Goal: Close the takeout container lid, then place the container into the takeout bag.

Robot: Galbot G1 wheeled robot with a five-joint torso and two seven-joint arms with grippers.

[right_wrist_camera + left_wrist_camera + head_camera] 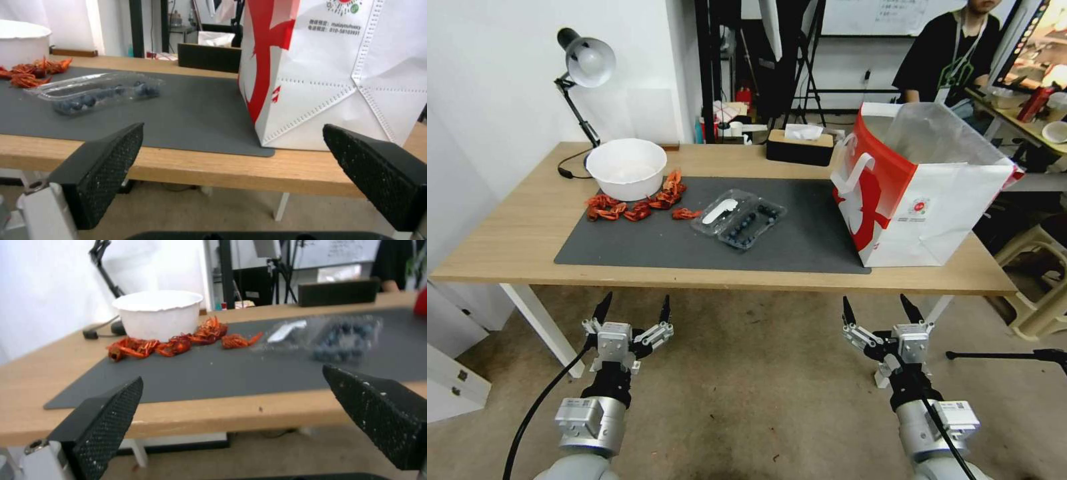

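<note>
Takeout container (739,219) lies open beside takeout bag (924,190) (printed "010-58103931"); left gripper (632,312) and right gripper (879,308) gape wide.

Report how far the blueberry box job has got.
Nothing is done yet. The clear plastic clamshell takeout container lies open on the grey mat, its stickered lid flat beside the berries. The red-and-white paper takeout bag stands apart. Left pincer and right pincer are held open in front of the table edge. Closing and bagging remain.

Both arms are silver-grey cylinders ending in white-and-silver grippers, left gripper (634,310) and right gripper (879,308), each with two black, mesh-textured fingers (109,420). A black cable runs along each arm.
</note>
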